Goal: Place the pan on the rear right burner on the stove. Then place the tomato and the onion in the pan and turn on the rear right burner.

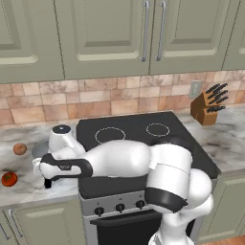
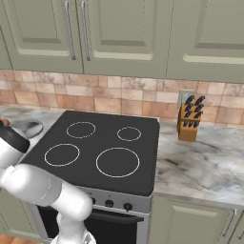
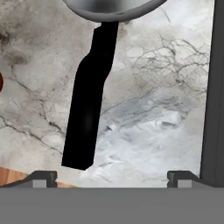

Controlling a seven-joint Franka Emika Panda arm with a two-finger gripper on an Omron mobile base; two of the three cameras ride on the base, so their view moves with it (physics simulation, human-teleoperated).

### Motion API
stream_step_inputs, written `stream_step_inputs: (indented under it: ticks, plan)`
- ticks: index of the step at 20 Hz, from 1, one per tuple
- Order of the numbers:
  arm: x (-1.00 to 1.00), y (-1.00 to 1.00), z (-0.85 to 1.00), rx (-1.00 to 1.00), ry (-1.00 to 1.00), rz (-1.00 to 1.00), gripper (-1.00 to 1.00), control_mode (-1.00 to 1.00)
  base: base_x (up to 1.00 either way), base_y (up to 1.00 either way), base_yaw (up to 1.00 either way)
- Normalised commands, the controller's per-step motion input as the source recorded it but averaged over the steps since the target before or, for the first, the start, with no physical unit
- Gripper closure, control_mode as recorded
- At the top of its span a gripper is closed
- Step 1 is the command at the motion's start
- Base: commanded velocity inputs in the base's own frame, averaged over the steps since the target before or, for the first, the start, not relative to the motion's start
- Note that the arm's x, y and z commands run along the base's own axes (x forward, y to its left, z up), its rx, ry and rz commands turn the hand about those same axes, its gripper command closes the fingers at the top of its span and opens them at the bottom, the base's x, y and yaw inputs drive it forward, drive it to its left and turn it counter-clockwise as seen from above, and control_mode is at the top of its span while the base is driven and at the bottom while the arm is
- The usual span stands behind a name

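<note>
- The arm (image 1: 119, 160) reaches low to the left across the stove's front edge, with its hand over the marble counter (image 1: 24, 189) left of the stove (image 1: 134, 131).
- The claw (image 3: 112, 177) stands wide open, with its two dark tips far apart and nothing between them.
- In the hand view the pan's black handle (image 3: 89, 100) runs from the pan's grey rim toward the claw; its free end lies just ahead of the left tip, closer to that tip than to the right one.
- The pan (image 3: 111, 11) sits on the counter left of the stove; from the right base view its grey bowl (image 2: 26, 127) shows just beside the glass top's left edge.
- The onion (image 1: 19, 149) lies on the counter left of the pan, near the back.
- The tomato (image 1: 9, 179) lies on the counter nearer the front edge, apart from the onion.
- The rear right burner (image 1: 158, 129) is the smallest ring on the black glass and is bare; the other three rings are bare as well.
- A knife block (image 1: 208, 106) stands on the counter right of the stove, against the tiled wall.
- Black knobs (image 1: 119, 207) line the steel front.
</note>
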Motion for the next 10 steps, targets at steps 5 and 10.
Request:
stream_step_inputs:
  ticks: [5,10]
  plan:
    - [0.22,0.14,-0.11,0.00,0.00,0.00,-1.00,-1.00,0.00,0.00,0.00]
    - [0.20,0.21,-0.15,0.00,0.00,0.00,-1.00,-1.00,0.00,0.00,0.00]
